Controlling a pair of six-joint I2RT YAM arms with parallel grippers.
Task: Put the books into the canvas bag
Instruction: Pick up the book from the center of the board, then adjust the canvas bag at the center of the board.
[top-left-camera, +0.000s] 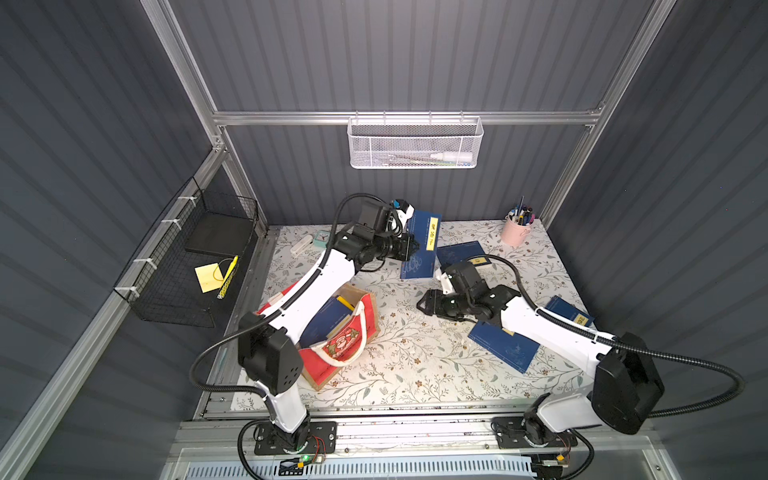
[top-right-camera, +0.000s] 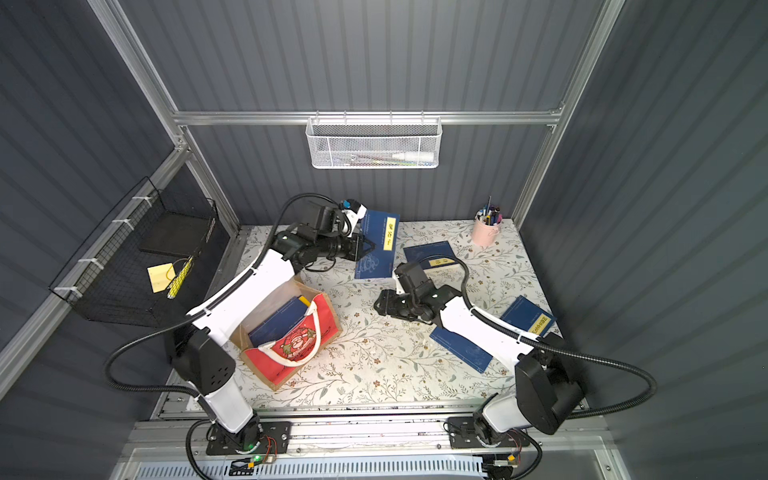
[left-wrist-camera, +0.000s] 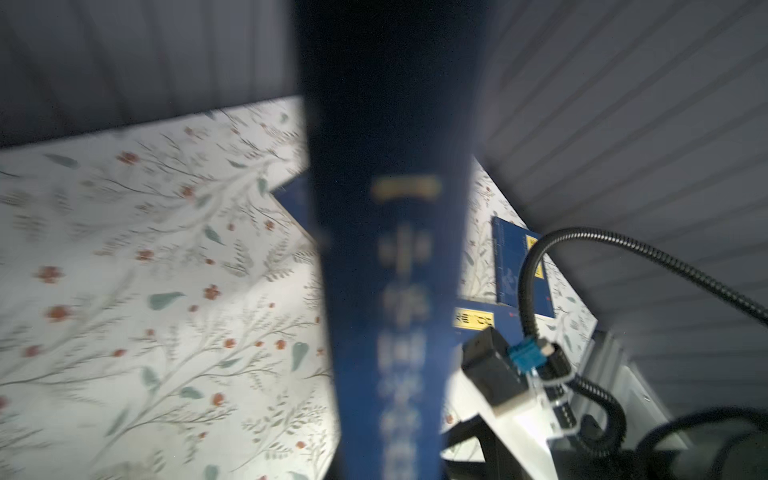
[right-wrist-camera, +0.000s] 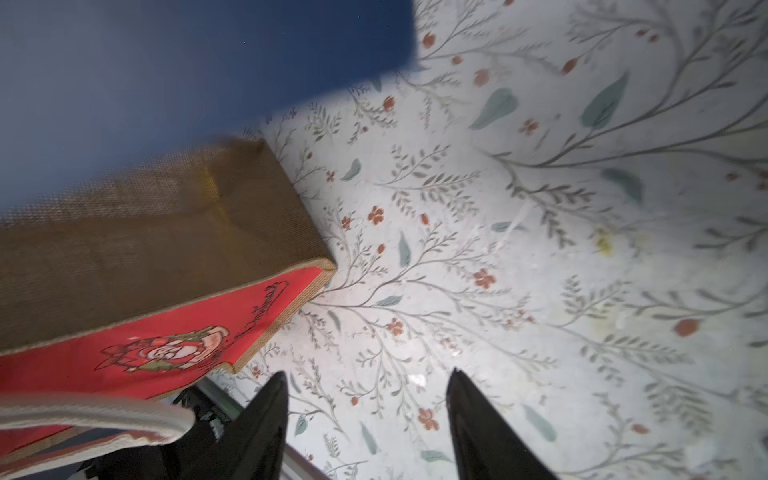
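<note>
- Your left gripper (top-left-camera: 409, 246) is pinched on the long edge of a navy book (top-left-camera: 428, 232) with a yellow label. It holds the book clear of the table (top-left-camera: 415, 374) near the back wall, well apart from the bag (top-left-camera: 324, 368).
- In the left wrist view the same navy book (left-wrist-camera: 386, 270) fills the middle as a blurred blue strip. The fingers themselves are out of sight there.
- Your right gripper (right-wrist-camera: 365, 419) is spread wide, with nothing between its fingers (right-wrist-camera: 266, 428). In a top view it sits low over bare flowered table, just to the right of the bag.
- The bag stands open on the left part of the table, partly under your left arm. Its white handle (top-left-camera: 361, 332) is draped over the red front.
- Inside the bag you can see a blue cover (top-left-camera: 326, 322) and a yellow book (top-left-camera: 345, 302) beside it.
- Three more navy books lie flat on the table:
  - The rear book (top-left-camera: 459, 251) is just behind your right wrist.
  - The middle book (top-left-camera: 507, 347) is partly under your right forearm.
  - The far book (top-left-camera: 569, 313) is near the table's right edge.
</note>
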